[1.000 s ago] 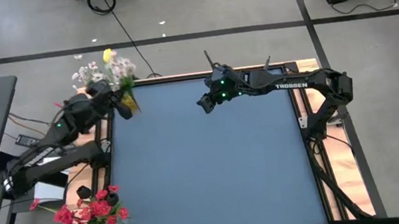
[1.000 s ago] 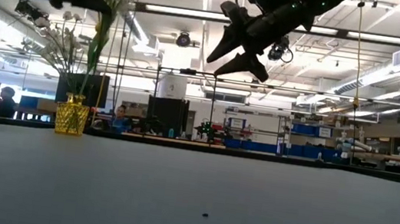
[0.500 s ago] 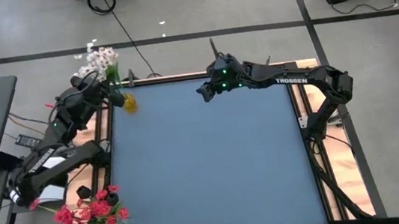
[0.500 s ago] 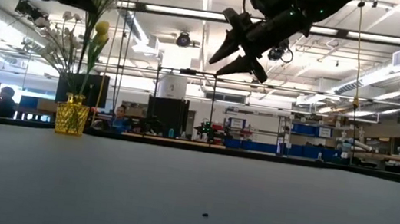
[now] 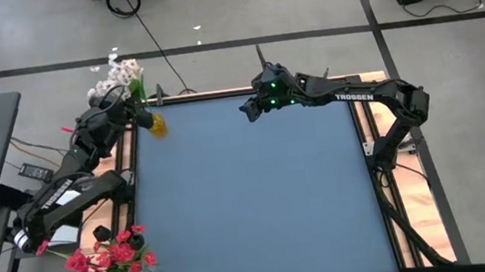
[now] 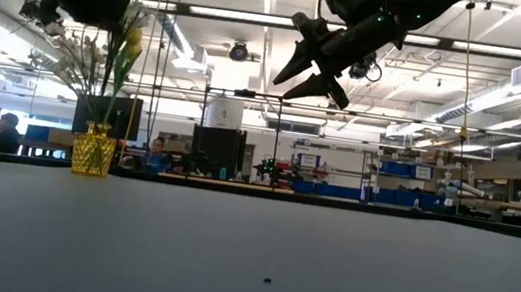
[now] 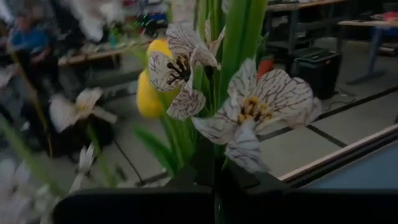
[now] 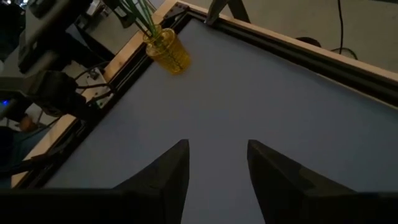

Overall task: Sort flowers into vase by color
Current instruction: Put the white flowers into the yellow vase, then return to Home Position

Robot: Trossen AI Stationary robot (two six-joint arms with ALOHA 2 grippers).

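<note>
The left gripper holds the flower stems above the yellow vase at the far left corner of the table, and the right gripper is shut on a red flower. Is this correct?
Not fully. The right gripper is open and holds nothing; the right wrist view shows only bare table between its fingers. The rest stands: the left gripper is shut on the flower stems above the yellow vase at the far left corner.

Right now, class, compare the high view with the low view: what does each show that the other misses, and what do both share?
Only the high view shows the bunch of red blossom flowers lying off the table's near left corner, and both dark arms from base to wrist. Only the low view shows the room behind, with a seated person at far left. Both show the textured yellow vase at the blue table's far left corner, the white and yellow flowers rising from it, the left gripper shut on their stems, and the open right gripper hovering.
</note>
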